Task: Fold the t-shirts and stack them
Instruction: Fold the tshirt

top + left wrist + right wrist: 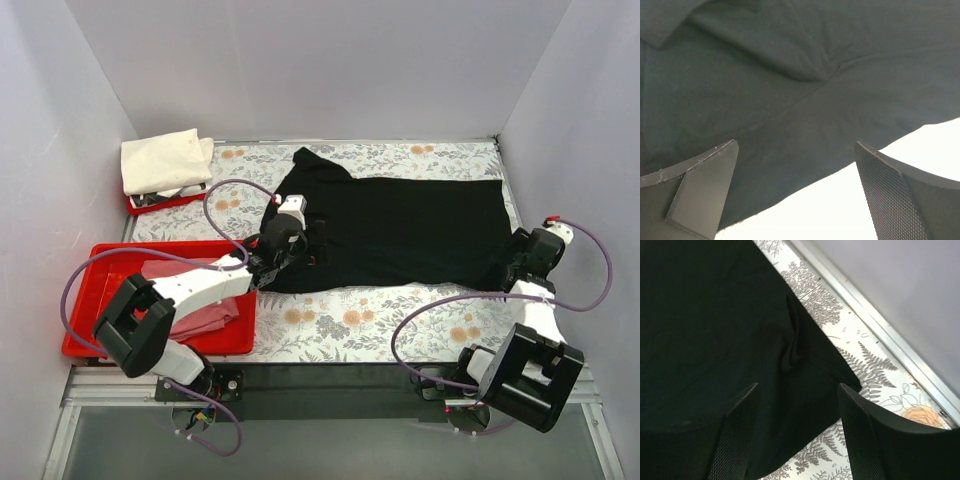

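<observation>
**A:** Which step is this?

**B:** I'd say partway through folding the black t-shirt (410, 230). It lies flat on the desk (400, 310) and is already folded in half lengthwise. At its near-right hem corner the right gripper (797, 386) hangs with its jaws partly apart. Cloth lies below them, but nothing is pinched.

**A:** And the left gripper?

**B:** The left gripper (796, 145) is wide open and empty, poised over the shirt's near-left edge by the sleeve.

**A:** So the next move?

**B:** Probably both grippers need to pinch the near edge and carry it over toward the far edge.

**A:** How does the shirt lie?

**B:** Its long axis runs across the desk. The hem is on the right and the sleeves, likely the collar too, on the left, with one sleeve jutting far-left.

**A:** The others?

**B:** The pink t-shirt (205, 310) lies in the near red tray (100, 270). The cream t-shirt (160, 160) sits folded on the far tray (150, 205).
</observation>
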Controlling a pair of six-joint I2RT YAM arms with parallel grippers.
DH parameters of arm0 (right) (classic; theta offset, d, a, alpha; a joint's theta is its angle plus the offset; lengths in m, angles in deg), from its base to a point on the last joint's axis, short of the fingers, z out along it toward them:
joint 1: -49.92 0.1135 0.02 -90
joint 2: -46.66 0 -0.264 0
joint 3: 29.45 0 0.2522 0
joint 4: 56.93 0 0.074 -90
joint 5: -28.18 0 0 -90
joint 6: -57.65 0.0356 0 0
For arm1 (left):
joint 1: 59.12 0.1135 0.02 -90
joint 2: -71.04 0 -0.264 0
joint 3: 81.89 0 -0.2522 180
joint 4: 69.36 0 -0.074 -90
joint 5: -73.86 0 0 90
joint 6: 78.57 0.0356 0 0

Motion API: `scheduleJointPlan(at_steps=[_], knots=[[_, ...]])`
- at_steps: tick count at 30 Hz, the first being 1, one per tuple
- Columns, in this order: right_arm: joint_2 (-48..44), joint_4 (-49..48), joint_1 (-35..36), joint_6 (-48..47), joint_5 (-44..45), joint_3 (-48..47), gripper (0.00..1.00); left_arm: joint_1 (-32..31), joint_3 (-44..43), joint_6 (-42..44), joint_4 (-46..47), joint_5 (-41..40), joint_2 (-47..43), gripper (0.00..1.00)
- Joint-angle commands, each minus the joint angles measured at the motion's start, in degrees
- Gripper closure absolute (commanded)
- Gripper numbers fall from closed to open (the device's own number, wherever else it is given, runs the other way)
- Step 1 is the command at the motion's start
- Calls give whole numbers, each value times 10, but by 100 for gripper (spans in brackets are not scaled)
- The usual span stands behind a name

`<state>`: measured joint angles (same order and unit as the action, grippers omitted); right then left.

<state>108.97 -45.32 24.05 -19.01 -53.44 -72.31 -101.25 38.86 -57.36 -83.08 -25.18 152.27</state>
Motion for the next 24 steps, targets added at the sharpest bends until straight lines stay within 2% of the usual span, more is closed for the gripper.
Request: scheduleJointPlan(at_steps=[1, 9, 14, 19, 24], knots=[[27, -40, -1, 5, -41, -3, 44, -2, -27, 25, -10, -4, 34, 7], [89, -56, -1, 18, -38, -23, 53, -2, -55, 62, -4, -10, 83, 6], [19, -68, 29, 17, -20, -2, 56, -1, -44, 83, -4, -34, 89, 6], [-89, -51, 56, -1, 19, 5, 53, 1, -10, 74, 36, 9, 95, 6], [-78, 2, 78, -27, 70, -61, 50, 1, 0, 62, 48, 40, 93, 6]])
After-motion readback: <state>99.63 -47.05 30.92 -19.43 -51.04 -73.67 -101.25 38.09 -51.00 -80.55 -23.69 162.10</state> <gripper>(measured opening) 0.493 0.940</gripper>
